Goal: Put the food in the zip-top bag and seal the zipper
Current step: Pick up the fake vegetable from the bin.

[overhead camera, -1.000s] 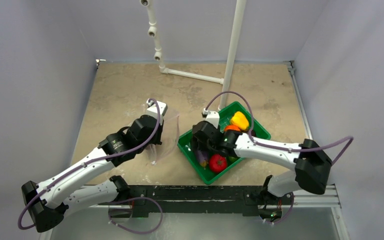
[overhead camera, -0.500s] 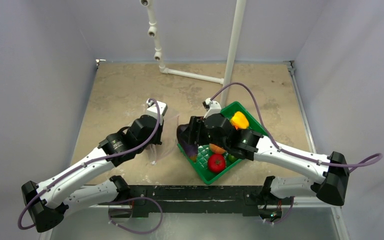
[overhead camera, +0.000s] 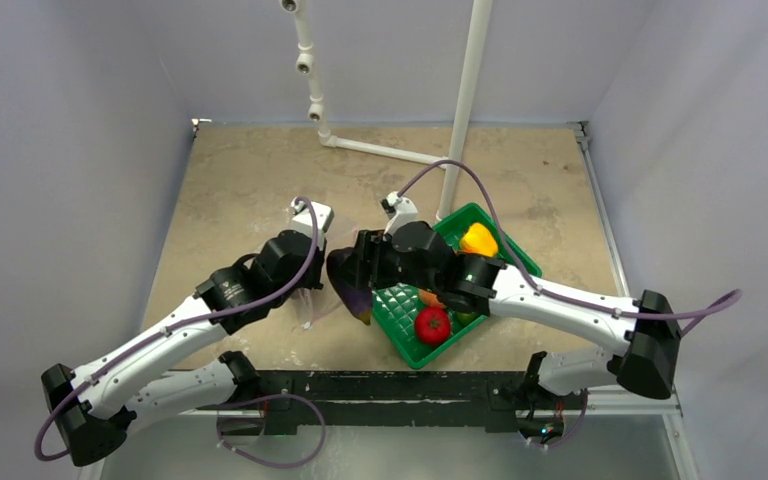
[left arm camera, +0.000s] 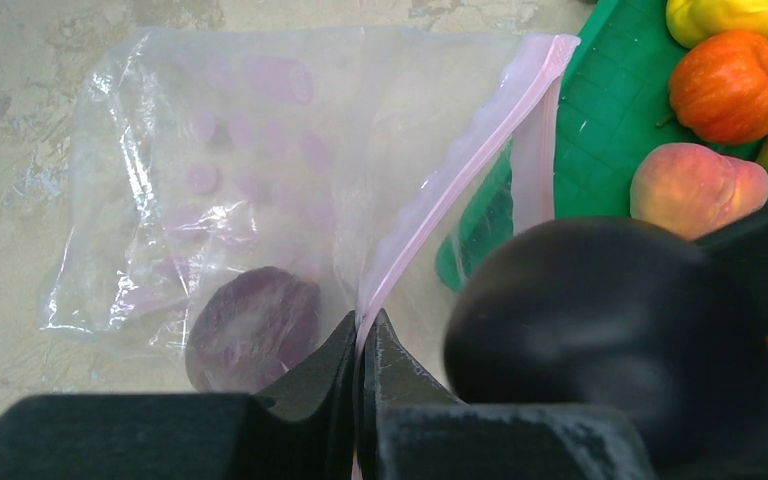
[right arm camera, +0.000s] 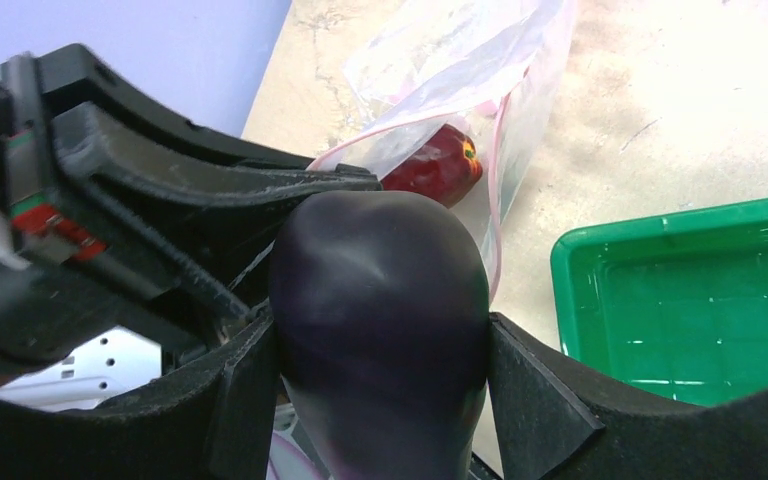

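**Eggplant at the bag mouth: a snagged lip is my main worry**

My right end effector (right arm camera: 380, 385) is clamped on the purple eggplant (right arm camera: 380, 290), its 2 fingers spread wide around the fat body. It holds the eggplant beside the mouth of the zip-top bag (left arm camera: 210, 150), between the bag and the green tray (right arm camera: 680, 300). The skin looks smooth and rounded, so I judge the hold could slip if the nose bumps anything on the way in.

My left end effector (left arm camera: 362, 345) is pressed together on the pink zipper (left arm camera: 460, 150), pinching 1 lip of the mouth and lifting it. The other lip appears loose, so the mouth gapes only as far as the film lets it. If the eggplant comes in low or off line, I expect it to catch a lip. That could drag the strip out of the pinch or shove the whole bag across the counter (overhead camera: 250, 170). The 2 end effectors sit close together, so a wide approach could knock 1 against the other.

1 red piece (right arm camera: 435, 165) already lies inside the bag. If the eggplant jams against it, it could stop short of clearing the mouth and foul the seal. The tomato (overhead camera: 434, 325), yellow pepper (overhead camera: 479, 240) and peach (left arm camera: 695, 190) wait in the tray.
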`<state>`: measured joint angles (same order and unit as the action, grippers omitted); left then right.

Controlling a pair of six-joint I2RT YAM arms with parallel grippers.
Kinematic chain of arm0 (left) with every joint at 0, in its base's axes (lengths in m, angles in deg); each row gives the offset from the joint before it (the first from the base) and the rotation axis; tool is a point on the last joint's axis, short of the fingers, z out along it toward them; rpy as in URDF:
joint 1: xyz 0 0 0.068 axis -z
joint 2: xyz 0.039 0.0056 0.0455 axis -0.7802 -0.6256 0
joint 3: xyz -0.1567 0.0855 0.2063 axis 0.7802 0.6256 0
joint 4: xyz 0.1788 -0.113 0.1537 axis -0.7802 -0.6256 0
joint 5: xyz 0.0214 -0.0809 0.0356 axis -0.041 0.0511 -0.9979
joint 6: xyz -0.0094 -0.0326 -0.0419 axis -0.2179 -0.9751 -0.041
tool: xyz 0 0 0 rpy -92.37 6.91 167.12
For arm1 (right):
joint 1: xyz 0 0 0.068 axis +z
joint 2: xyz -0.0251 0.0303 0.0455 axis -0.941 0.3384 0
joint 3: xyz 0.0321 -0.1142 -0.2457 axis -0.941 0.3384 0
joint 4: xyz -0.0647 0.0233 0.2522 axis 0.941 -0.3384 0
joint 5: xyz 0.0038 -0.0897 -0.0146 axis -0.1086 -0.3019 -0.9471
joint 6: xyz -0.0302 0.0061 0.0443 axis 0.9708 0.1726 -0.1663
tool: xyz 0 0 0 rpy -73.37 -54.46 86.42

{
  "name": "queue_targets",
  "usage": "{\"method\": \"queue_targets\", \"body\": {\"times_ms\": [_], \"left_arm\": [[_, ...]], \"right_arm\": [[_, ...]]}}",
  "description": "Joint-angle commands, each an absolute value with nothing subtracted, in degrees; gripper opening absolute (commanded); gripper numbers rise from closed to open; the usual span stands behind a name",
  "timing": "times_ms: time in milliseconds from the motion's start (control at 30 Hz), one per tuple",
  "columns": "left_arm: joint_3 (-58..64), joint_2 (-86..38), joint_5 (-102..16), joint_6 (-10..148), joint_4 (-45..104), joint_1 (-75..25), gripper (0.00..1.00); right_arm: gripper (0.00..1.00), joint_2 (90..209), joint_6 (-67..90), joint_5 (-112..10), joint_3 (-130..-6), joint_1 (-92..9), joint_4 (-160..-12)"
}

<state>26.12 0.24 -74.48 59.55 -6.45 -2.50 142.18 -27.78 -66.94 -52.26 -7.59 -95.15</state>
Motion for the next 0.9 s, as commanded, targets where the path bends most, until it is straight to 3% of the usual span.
{"method": "queue_targets", "body": {"times_ms": [0,633,867], "left_arm": [[24.9,1.9,-74.3,58.6,-5.3,-2.8,0.00],[25.5,4.0,-67.9,60.1,-3.3,-2.8,0.00],[25.6,4.1,-65.9,60.3,-2.9,-2.8,0.00]], "right_arm": [[0.41,146.1,-29.3,-67.7,-56.2,-7.3,-92.9],[0.49,155.3,-45.1,-78.2,-63.6,-7.5,-96.5],[0.56,159.6,-49.0,-83.5,-69.8,-7.9,-100.6]]}}
